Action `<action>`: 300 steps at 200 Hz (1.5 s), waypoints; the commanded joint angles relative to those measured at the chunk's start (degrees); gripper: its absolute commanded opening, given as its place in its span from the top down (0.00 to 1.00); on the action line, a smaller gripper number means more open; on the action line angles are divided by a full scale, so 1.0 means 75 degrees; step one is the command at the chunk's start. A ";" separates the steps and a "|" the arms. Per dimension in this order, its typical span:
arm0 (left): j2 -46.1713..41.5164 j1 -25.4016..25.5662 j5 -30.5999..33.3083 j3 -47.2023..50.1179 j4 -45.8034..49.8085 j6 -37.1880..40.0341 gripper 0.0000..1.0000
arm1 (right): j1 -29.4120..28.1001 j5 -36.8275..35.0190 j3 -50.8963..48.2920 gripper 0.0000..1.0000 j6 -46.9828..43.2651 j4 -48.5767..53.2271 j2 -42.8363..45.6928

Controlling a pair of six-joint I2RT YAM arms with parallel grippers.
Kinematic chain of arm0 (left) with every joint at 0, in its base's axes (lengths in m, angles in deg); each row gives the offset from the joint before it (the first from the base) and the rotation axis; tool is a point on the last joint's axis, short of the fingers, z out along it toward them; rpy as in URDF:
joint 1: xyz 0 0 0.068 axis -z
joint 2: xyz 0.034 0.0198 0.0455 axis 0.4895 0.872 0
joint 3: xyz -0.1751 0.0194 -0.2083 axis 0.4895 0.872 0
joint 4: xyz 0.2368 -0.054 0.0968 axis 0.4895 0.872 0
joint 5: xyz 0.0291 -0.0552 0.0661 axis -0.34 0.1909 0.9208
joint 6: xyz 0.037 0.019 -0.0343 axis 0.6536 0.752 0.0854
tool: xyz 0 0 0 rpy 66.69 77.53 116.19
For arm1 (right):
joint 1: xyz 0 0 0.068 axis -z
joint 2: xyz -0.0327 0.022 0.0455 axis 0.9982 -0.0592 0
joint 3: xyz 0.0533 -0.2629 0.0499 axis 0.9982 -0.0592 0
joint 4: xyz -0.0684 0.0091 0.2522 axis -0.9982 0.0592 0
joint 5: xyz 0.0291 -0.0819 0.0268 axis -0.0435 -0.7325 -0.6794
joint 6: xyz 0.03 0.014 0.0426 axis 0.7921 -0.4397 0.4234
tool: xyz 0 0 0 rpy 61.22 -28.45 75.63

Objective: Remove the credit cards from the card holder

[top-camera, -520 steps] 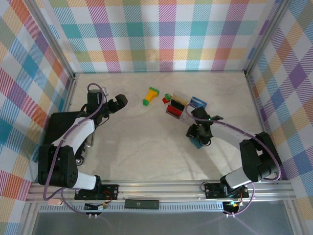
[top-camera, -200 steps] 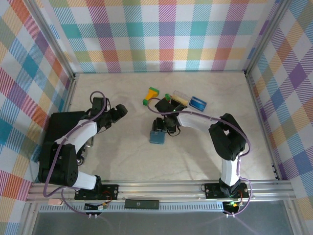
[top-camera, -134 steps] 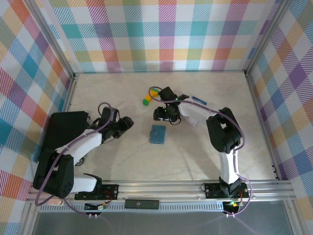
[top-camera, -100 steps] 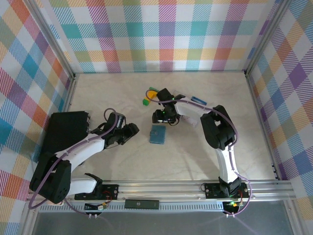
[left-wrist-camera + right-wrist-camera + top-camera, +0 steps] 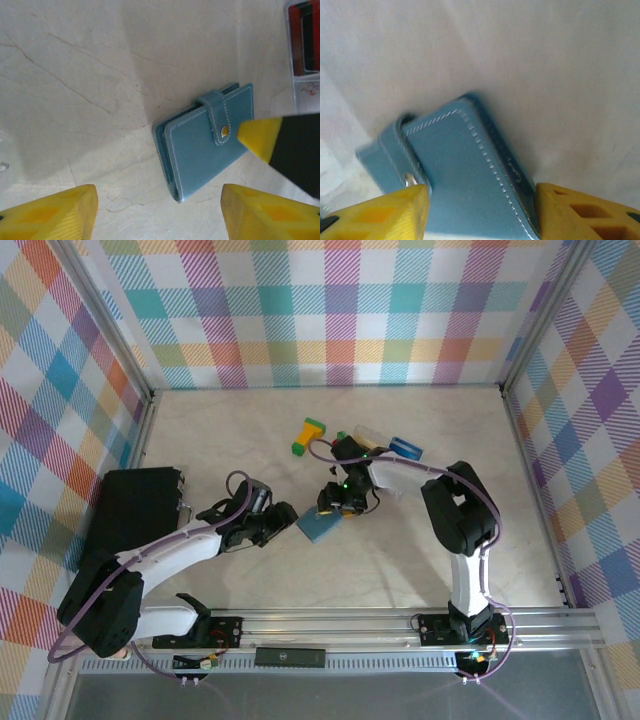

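Left wrist: card holder (image 5: 200, 150) closed, strap (image 5: 217, 116) snapped.

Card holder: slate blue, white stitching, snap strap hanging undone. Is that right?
No. The card holder is slate blue with white stitching, but its snap strap is fastened shut, as the left wrist view shows.

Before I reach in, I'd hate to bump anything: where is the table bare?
Bare: the far-left corner beyond the left gripper, the stretch between the right arm and right wall, the near strip before the rail. Crowded: mid-table, where that and the right gripper flank the card holder, and beyond, around the yellow-green block and credit cards.
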 commanded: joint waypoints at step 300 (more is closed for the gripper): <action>0.1873 0.0731 0.0412 -0.0323 -0.2097 -0.1055 0.54 | -0.0034 0.1047 -0.0940 0.54 0.0648 -0.0813 0.0629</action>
